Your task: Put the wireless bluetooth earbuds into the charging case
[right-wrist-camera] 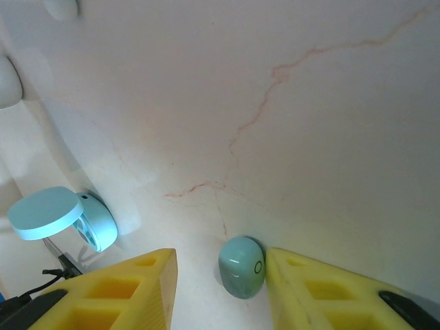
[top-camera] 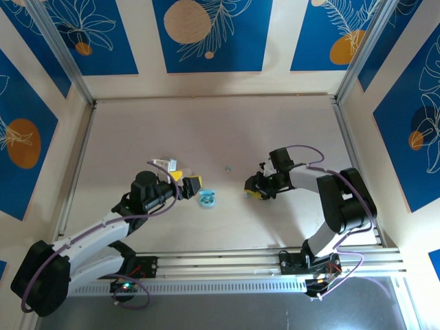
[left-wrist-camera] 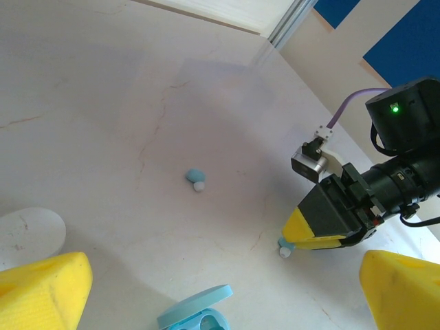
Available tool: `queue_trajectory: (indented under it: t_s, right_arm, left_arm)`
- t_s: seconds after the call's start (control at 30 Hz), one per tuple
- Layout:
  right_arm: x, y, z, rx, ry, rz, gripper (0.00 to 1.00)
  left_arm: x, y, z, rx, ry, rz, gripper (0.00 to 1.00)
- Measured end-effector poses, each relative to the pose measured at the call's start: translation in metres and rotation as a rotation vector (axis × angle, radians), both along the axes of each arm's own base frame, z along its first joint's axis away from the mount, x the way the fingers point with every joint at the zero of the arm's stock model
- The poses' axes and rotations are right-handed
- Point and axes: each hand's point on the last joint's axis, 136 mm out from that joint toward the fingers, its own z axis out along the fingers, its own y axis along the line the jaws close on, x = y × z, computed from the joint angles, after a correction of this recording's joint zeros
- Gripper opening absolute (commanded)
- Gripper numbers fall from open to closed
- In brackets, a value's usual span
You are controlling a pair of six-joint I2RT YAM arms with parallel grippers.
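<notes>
A pale blue earbud (right-wrist-camera: 242, 267) lies on the table between the yellow fingers of my right gripper (right-wrist-camera: 220, 257). It touches the right finger, and a gap separates it from the left one, so the jaws stand open around it. The left wrist view shows the same earbud (left-wrist-camera: 284, 247) peeking out under the right gripper (left-wrist-camera: 323, 230). A second pale blue earbud (left-wrist-camera: 196, 179) with a white tip lies alone farther back (top-camera: 227, 167). The pale blue charging case (top-camera: 207, 199) stands with its lid up (left-wrist-camera: 196, 311) (right-wrist-camera: 58, 216). My left gripper (top-camera: 192, 183) (left-wrist-camera: 223, 267) hangs wide open just left of the case, holding nothing.
A white oval case (left-wrist-camera: 27, 234) lies at the left near my left gripper. Two white rounded objects (right-wrist-camera: 62, 7) (right-wrist-camera: 5, 82) sit beyond the blue case. Metal frame rails (top-camera: 75, 144) border the tabletop on both sides.
</notes>
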Motion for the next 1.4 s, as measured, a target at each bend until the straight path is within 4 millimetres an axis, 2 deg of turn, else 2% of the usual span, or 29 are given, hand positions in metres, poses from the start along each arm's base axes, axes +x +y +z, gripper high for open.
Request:
queue_trajectory:
  t_s: [0.1, 0.87, 1.4]
  right_arm:
    - [0.0, -0.0008, -0.0011, -0.008, 0.002, -0.005, 0.35]
    - [-0.0014, -0.0035, -0.0025, -0.132, -0.026, 0.066, 0.35]
    - [-0.0022, -0.0032, -0.0049, -0.148, 0.008, 0.101, 0.33]
  left_arm:
    - [-0.0002, 0.0002, 0.0017, -0.003, -0.004, 0.0, 1.0]
    - [-0.0012, 0.0008, 0.0041, -0.006, -0.009, 0.0, 1.0]
    - [-0.0013, 0.0009, 0.0042, -0.006, -0.009, 0.0, 1.0]
